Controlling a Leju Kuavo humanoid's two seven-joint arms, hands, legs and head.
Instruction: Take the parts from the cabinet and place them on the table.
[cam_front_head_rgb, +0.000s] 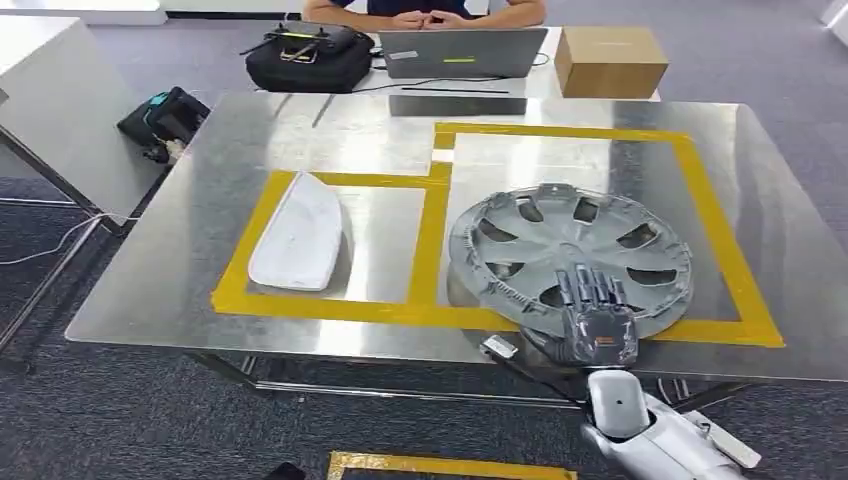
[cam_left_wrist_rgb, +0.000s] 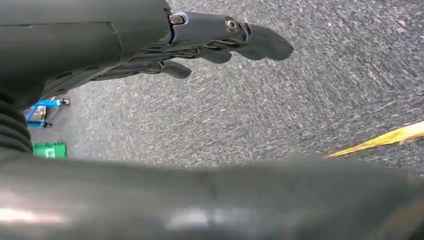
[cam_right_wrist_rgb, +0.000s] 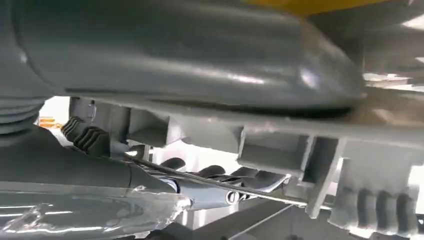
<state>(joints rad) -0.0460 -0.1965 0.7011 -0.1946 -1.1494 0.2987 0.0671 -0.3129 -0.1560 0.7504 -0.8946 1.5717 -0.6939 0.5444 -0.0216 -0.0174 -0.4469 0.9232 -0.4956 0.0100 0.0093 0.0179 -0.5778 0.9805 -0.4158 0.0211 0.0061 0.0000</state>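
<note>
Head view shows the right robot hand (cam_front_head_rgb: 597, 318) lying on the near rim of the grey plastic wheel cover (cam_front_head_rgb: 570, 262), fingers stretched flat over its spokes (thumb under the rim in the right wrist view, so it grips the edge). The round, slotted cover is held over the larger yellow-taped square on the brushed-metal worktop (cam_front_head_rgb: 250, 130). A smooth white curved panel (cam_front_head_rgb: 300, 232) lies in the smaller square. The left robot hand (cam_left_wrist_rgb: 200, 42) hangs over speckled carpet, fingers loosely apart, empty.
</note>
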